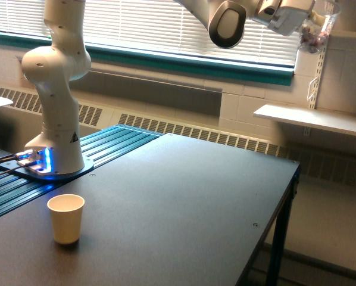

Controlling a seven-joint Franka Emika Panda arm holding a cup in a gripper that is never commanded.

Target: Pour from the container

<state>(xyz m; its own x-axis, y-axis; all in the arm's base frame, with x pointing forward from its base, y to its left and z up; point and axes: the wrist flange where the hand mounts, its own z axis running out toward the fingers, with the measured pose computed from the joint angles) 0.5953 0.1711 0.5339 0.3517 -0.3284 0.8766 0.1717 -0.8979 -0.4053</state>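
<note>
nearest the camera, a small cream paper cup (65, 218) stood upright on the dark matte table (184, 202), toward the exterior view's left; its inside could not be seen well enough to say what, if anything, it held. behind it the white robot arm's base (54, 146) sat on a blue ribbed strip, with a blue light glowing at its foot. high at the top of the exterior view's right, well apart from the paper cup, the clear see-through plastic cup (318, 27) hung in the air in front of the wall, with small reddish-brown pieces (314, 38) gathered in its lower part. the white gripper (292, 16) was clamped against that clear cup's side, holding it aloft; the fingers themselves were too cropped and blurred to make out.
</note>
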